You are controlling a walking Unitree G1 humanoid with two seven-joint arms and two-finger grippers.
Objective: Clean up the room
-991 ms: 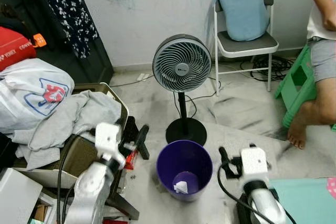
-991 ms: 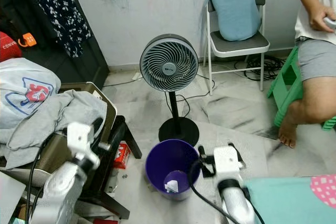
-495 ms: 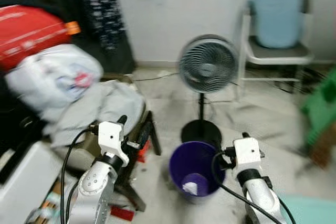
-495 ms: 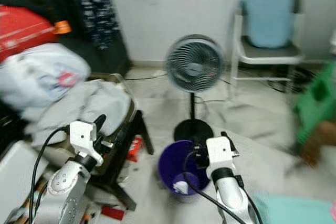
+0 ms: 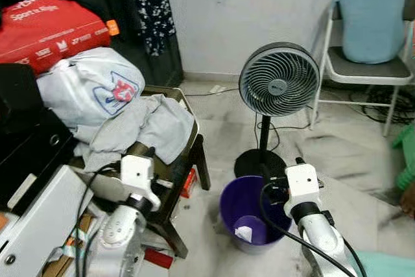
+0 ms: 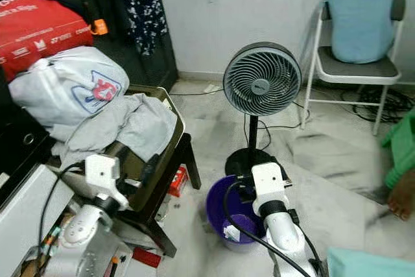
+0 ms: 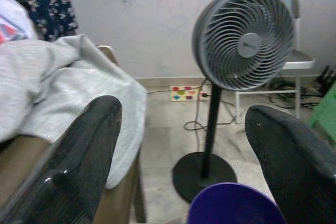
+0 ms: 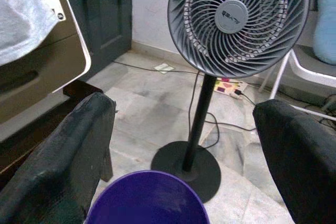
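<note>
Purple bin (image 5: 249, 215) is sitting on the pale marble floor (image 5: 337, 160) straight ahead of the robot at about twelve o'clock, just in front of the round black base of the grey standing fan (image 5: 279, 81). A scrap of white paper (image 5: 244, 232) is lying at the bottom of the bin.

Both arms are hanging low at the near edge. The left gripper (image 7: 178, 166) is hovering beside a dark stool at about ten o'clock, its two black fingers (image 7: 79, 156) spread wide with nothing between them. The right gripper (image 8: 184, 182) is hanging at the bin's right rim, at about one o'clock, its fingers likewise spread apart and holding nothing; through the gap the fan's pole and the bin's rim are showing.

Off to the left, at nine to ten o'clock, a grey cloth (image 5: 139, 128) is draping over a tan box on the stool, with a white plastic bag (image 5: 91, 89) bulging above it and a red bag (image 5: 52, 27) sitting higher still. A dark flowered garment (image 5: 150, 4) is hanging by a dark door at eleven o'clock. Farther back at one to two o'clock a white folding chair (image 5: 366, 69) is standing against the scuffed wall, a blue cushion (image 5: 376, 8) leaning on its backrest, and black cables are tangling on the floor beneath it. A person's bare foot (image 5: 408, 199) is resting on the floor at three o'clock, next to something green.
</note>
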